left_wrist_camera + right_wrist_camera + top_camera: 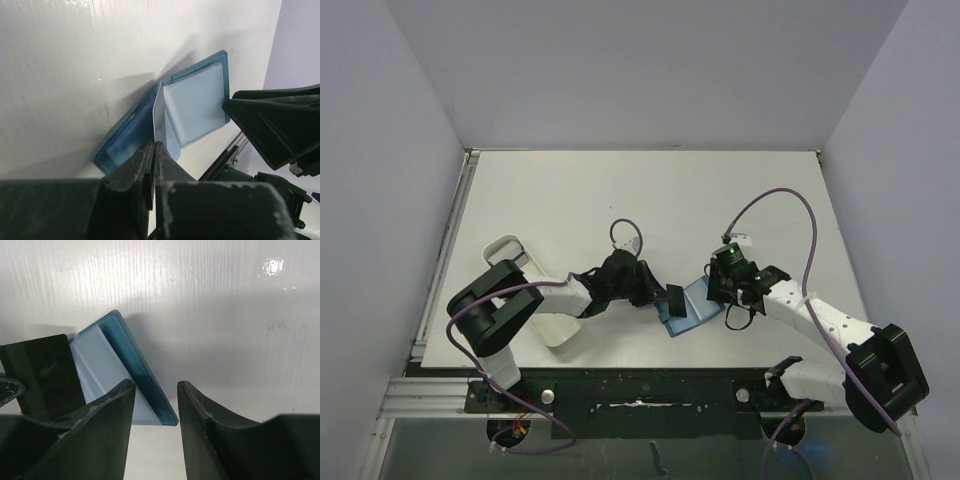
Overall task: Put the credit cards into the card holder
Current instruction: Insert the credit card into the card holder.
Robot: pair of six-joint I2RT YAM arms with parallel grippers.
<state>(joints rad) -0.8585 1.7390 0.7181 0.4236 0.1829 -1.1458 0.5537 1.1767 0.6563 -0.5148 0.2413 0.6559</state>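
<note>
The card holder (692,312) is a teal wallet lying open on the table near its front edge. It also shows in the left wrist view (200,102) and the right wrist view (131,356), with pale clear pockets inside. My left gripper (672,300) is shut on a thin black credit card (159,112), held on edge over the wallet's fold (154,145). My right gripper (722,290) is open and empty at the wallet's right edge (155,390); its left finger (107,410) overlaps the wallet's corner. No other cards show.
A long white tray (505,246) lies at the front left, partly under the left arm. A purple cable (790,195) loops above the right arm. The two grippers are close together over the wallet. White walls enclose the table on three sides.
</note>
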